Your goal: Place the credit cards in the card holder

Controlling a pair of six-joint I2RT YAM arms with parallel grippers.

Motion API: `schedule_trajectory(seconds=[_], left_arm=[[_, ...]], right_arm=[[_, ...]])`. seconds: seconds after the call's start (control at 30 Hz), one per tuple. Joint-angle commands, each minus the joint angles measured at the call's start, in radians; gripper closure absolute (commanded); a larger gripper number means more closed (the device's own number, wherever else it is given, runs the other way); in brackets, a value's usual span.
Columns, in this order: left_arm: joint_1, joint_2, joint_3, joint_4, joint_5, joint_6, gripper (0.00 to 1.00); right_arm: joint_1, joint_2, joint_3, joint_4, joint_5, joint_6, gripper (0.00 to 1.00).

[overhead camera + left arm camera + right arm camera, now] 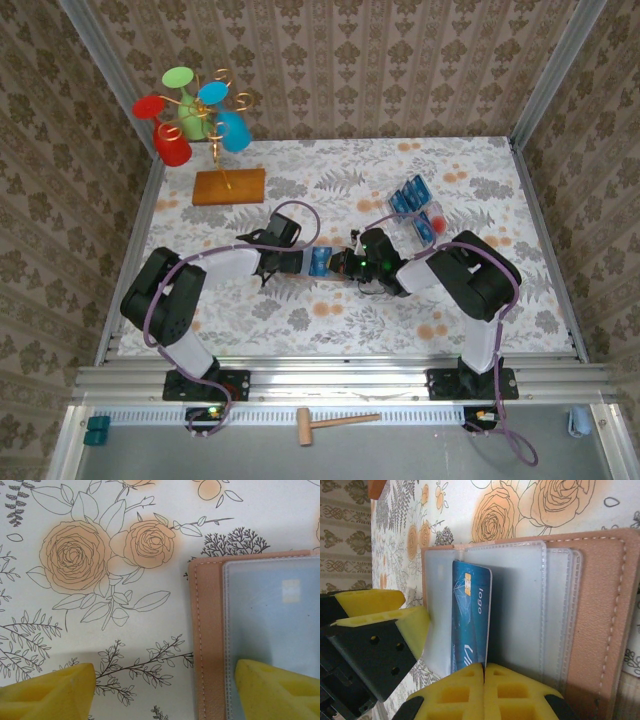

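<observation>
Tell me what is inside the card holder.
In the card holder, one credit card is in the left sleeve and a second, blue one stands among clear sleeves, pinched by the right hand. Its fingers cover the card's near end.

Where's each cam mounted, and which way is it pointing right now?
Top external: above and behind the bases, looking down on the floral table; both arms, left gripper and right gripper close together mid-table.
Left wrist: looking down on the card holder edge; own yellow fingertips spread.
Right wrist: low, facing the open card holder; own fingers shut on a credit card, left gripper's finger alongside.
Shared: both wrist views show the card holder.
</observation>
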Motion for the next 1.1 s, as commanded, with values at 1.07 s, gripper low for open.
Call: schedule_trajectory(seconds=[1.07], left_arm=[[-0.016, 0.007, -0.021, -0.051, -0.006, -0.011, 0.25]], right_arm=[[-0.013, 0.04, 0.04, -0.095, -0.017, -0.006, 1.0]])
